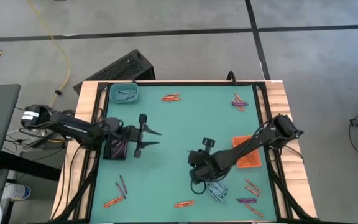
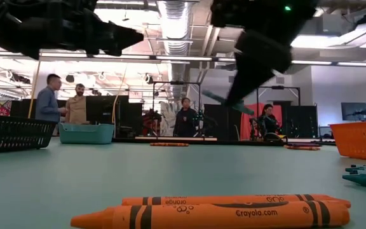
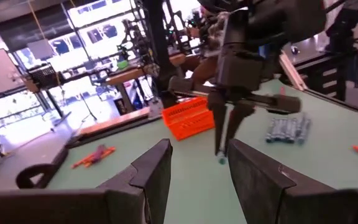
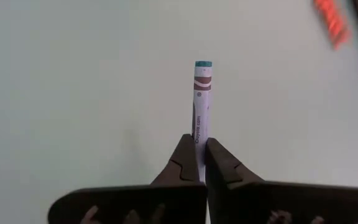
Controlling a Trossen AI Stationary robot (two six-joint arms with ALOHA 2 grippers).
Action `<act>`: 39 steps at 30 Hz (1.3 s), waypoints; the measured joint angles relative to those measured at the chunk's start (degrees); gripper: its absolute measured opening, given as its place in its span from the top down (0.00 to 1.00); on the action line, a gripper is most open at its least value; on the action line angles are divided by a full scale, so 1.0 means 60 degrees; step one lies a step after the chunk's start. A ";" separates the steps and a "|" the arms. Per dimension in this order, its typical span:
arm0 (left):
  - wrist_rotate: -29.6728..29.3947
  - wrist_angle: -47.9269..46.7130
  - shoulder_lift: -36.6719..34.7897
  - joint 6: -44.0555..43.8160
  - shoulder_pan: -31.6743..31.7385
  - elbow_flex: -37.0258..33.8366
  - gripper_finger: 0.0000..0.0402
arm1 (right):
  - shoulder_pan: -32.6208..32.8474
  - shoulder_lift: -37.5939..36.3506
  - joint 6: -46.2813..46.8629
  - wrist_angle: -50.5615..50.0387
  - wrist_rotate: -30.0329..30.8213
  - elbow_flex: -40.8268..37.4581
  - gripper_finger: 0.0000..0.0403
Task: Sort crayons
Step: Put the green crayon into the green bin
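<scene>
My right gripper (image 4: 199, 152) is shut on a pale blue-grey crayon (image 4: 202, 93) above the middle of the green table (image 1: 179, 124); the low view shows the crayon (image 2: 224, 100) high over the table. My left gripper (image 1: 157, 138) hovers open and level at the left, its fingers (image 3: 157, 168) pointing toward the right arm, nothing between them. Loose crayons lie in small groups: orange ones (image 1: 171, 98), (image 1: 185, 203), purple ones (image 1: 240, 102), and a blue-grey heap (image 1: 216, 190) just beside the right gripper (image 1: 194, 171). My right gripper pinches the blue-grey crayon between its two fingers near one end (image 4: 198, 140). The crayon lies across the fingers, and its flat far end (image 4: 203, 64) sticks out past the fingertips. The fingers slant down from the right. The crayon is lifted clear of the table.
A black tray (image 1: 117, 148) sits under the left arm, a teal tray (image 1: 124, 93) at the far left, and an orange tray (image 1: 248, 154) beneath the right arm. More crayons lie along the near edge (image 1: 114, 201), (image 1: 247, 201). People stand in the room beyond the table.
</scene>
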 joint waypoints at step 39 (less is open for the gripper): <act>0.2358 0.1235 0.0602 0.0084 0.1362 0.1966 0.63 | -0.1917 -0.2043 -0.9208 0.7590 -0.0138 0.0007 0.99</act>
